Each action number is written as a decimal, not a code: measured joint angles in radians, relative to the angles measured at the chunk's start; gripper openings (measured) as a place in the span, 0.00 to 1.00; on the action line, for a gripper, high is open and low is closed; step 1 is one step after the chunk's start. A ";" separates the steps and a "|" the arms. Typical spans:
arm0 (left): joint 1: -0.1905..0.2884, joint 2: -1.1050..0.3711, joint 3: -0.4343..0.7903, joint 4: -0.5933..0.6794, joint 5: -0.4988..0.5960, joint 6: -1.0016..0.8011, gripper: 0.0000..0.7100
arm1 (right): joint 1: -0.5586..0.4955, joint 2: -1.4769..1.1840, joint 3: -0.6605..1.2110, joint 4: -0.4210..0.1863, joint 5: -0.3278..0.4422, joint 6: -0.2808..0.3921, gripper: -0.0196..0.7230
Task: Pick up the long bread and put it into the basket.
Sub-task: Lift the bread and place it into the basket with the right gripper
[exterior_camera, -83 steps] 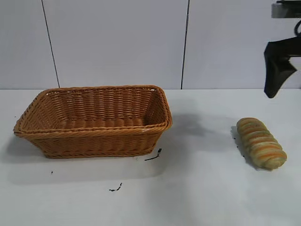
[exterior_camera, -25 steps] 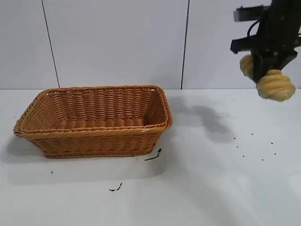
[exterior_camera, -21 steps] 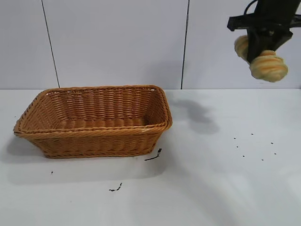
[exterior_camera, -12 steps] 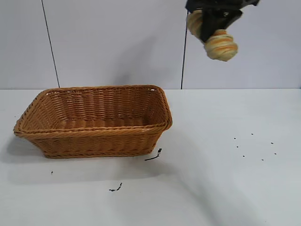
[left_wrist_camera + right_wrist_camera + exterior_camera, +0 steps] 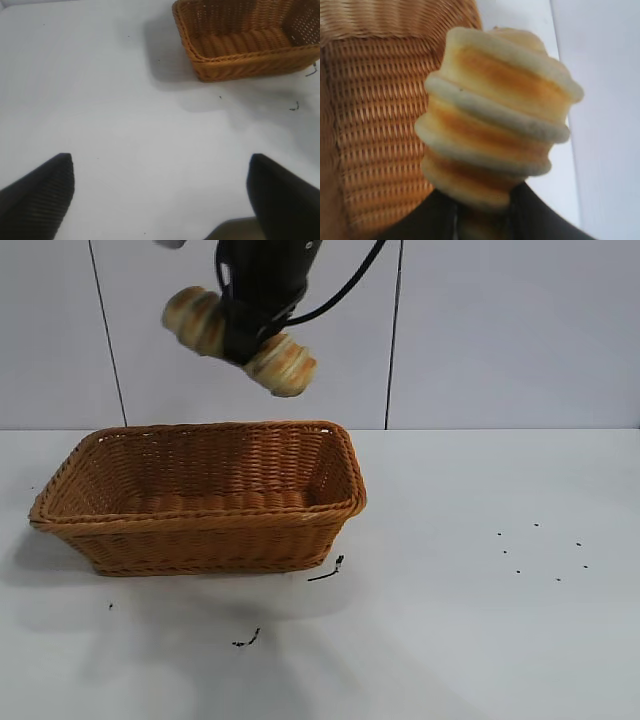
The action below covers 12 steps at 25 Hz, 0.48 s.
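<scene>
The bread (image 5: 240, 327) hangs crosswise in our right gripper (image 5: 250, 335), clamped mid-length, high over the basket (image 5: 200, 515), which lies straight below; our left gripper (image 5: 160, 195) is spread wide, well off.

Long bread (image 5: 240, 328) above basket (image 5: 200, 523); basket on table (image 5: 480, 620), left side.

Basket (image 5: 200, 530) — woven wicker; long bread (image 5: 495, 135) — matt, ridged, seemingly foam.

Black arm (image 5: 262, 280), looping black cable (image 5: 345, 295)
</scene>
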 joint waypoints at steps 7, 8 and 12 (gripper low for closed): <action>0.000 0.000 0.000 0.000 0.000 0.000 0.98 | -0.018 0.084 0.000 0.012 -0.040 -0.001 0.21; 0.000 0.000 0.000 0.000 0.000 0.000 0.98 | -0.019 0.092 0.004 0.017 -0.040 -0.001 0.21; 0.000 0.000 0.000 0.000 0.000 0.000 0.98 | -0.019 0.112 0.008 0.047 -0.042 -0.001 0.21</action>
